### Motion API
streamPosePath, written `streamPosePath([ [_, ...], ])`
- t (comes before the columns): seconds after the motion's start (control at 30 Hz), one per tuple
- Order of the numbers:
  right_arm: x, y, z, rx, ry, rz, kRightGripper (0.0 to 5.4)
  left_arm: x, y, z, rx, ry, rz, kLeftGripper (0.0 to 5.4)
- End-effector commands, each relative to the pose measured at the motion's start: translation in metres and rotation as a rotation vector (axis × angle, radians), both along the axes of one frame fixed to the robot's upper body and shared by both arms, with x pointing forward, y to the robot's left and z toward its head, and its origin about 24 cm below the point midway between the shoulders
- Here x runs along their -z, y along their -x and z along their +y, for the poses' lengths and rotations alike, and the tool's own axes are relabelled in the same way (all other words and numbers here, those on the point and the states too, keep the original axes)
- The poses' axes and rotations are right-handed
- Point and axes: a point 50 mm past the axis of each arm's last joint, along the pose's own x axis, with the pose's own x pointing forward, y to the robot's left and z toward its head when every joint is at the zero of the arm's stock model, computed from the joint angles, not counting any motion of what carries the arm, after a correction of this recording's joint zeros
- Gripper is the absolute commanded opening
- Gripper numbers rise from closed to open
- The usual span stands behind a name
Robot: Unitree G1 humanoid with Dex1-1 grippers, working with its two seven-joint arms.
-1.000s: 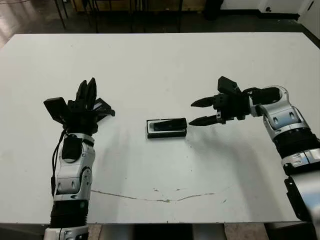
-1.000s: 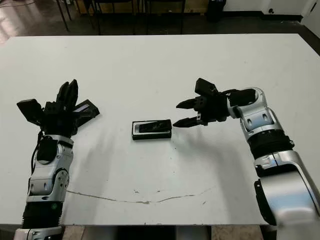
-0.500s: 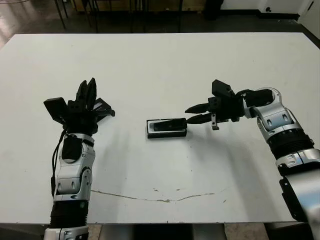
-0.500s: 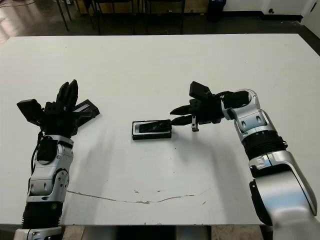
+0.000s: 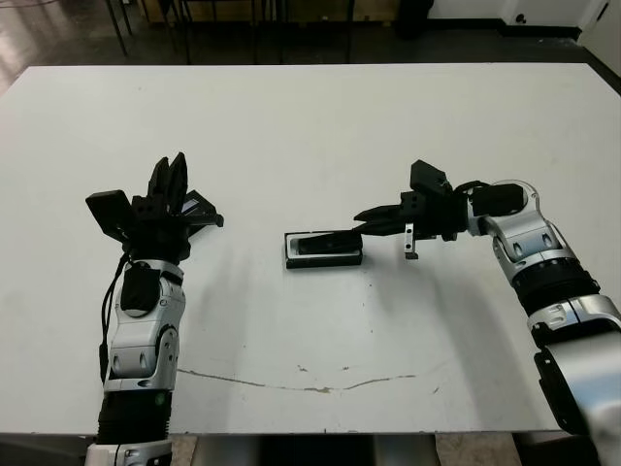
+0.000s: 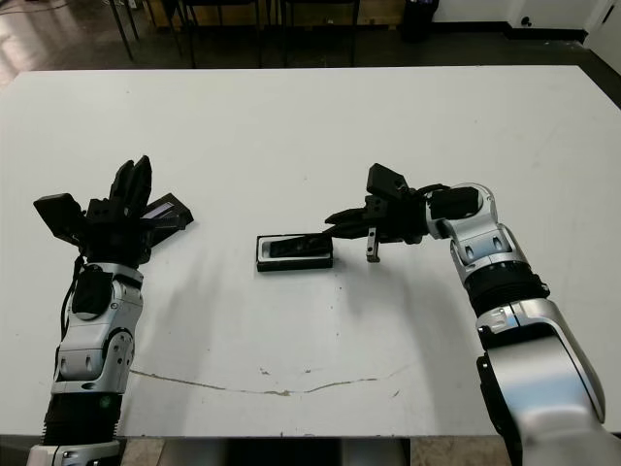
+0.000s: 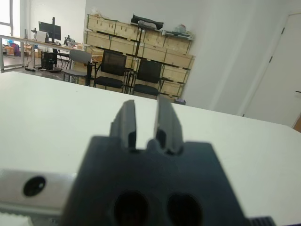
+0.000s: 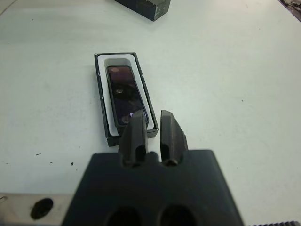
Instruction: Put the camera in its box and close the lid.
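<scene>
The box (image 5: 323,258), a shallow black tray with white lining, lies at the table's middle. The camera (image 8: 125,94), slim and black with a glossy purple face, lies inside it. My right gripper (image 5: 357,223) reaches in from the right with its fingers shut, and its tips (image 8: 141,117) are at the camera's nearest end, over the box's right rim. The lid (image 5: 200,208), flat and black with a pale stripe, lies at the left just behind my left gripper (image 5: 172,167). That gripper points forward, shut and holding nothing.
A thin dark scratch (image 5: 301,386) runs across the white table near its front edge. Chairs (image 7: 113,70) and stacked crates (image 7: 141,42) stand beyond the far edge of the table.
My right gripper moved left to the box and shut; its tips went from beside the box to the camera's right end. The left arm, lid and box stayed put.
</scene>
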Motion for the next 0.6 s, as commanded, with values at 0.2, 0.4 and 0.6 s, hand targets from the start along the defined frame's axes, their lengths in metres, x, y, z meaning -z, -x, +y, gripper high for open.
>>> streamPosePath([
  [0.2, 0.009, 0.001, -0.005, -0.001, 0.022, 0.036, 0.02, 0.011, 0.003, 0.002, -0.005, 0.003, 0.05, 0.0],
  [0.4, -0.006, -0.006, -0.014, 0.062, -0.021, 0.066, 0.02, 0.011, 0.003, 0.003, -0.004, -0.007, 0.05, 0.0],
  [0.6, -0.024, -0.008, -0.02, 0.114, -0.101, 0.107, 0.4, 0.011, 0.003, 0.002, -0.008, -0.01, 0.054, 0.0],
])
